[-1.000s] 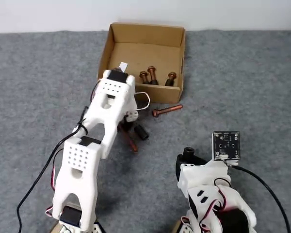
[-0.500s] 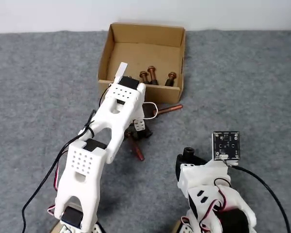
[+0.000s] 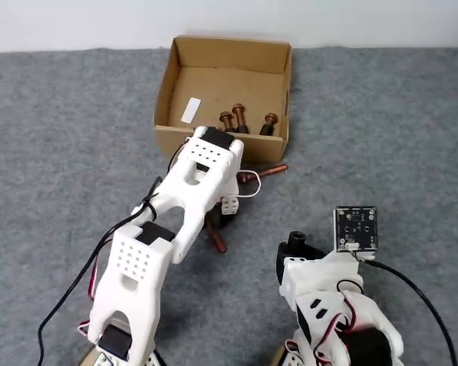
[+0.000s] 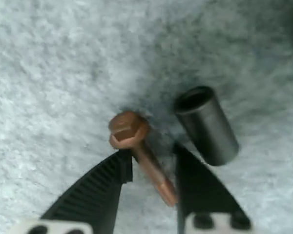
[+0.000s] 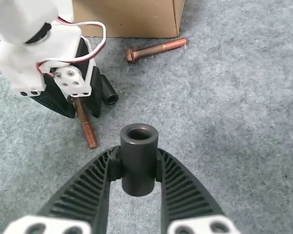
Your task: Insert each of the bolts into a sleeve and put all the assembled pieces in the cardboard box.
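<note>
Bolt [image 4: 136,146] between my left gripper's closing fingers just in front of the cardboard box [image 3: 263,149] — a loose sleeve [image 4: 205,124] beside it; my right gripper [image 5: 138,155] grips a second sleeve [image 5: 139,168] farther from the box.

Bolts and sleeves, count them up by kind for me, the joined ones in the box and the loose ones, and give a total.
Joined pieces in the box: 3
Loose bolts: 2, one on the carpet at, one between the left end effector's fingers at
Loose sleeves: 2, one on the carpet at, one in the right end effector at
Total: 7
</note>
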Robot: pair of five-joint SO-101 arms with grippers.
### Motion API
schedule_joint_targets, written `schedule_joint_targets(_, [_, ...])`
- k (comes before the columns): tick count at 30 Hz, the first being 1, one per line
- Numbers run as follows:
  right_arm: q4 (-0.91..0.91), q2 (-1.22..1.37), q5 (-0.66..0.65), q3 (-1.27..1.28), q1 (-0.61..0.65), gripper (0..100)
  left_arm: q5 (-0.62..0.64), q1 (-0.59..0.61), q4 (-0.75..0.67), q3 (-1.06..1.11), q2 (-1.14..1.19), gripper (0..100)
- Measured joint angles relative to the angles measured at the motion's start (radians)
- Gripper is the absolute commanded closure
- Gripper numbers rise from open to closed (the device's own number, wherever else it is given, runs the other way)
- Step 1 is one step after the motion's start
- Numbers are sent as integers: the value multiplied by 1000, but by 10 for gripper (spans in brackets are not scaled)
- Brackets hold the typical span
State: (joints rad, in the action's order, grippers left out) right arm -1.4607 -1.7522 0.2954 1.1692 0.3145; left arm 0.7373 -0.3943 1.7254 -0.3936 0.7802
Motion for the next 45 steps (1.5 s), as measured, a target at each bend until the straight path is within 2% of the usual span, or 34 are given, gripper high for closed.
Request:
schedule_joint_targets(12, [0,0,0,0,0,991,21,-6,0,11,-52,995])
schedule_joint_targets(19, [0,-2,0,0,0,991,-28,-123,2,11,-391,995])
schedule_joint_targets(24, [0,-2,-23,0,0,991,-78,-130,5,26,-626,995])
schedule_joint_targets(30, [0,-2,-29,0,8,991,-123,-130,8,241,-924,995])
schedule_joint_targets(35, [0,-2,-29,0,114,991,-130,-130,9,496,-1181,995])
schedule_joint_targets(40, [0,-2,-29,0,169,991,-135,-130,3,717,-1438,995])
schedule_joint_targets(45, [0,-2,-48,0,279,991,-184,-130,-18,844,-1709,995])
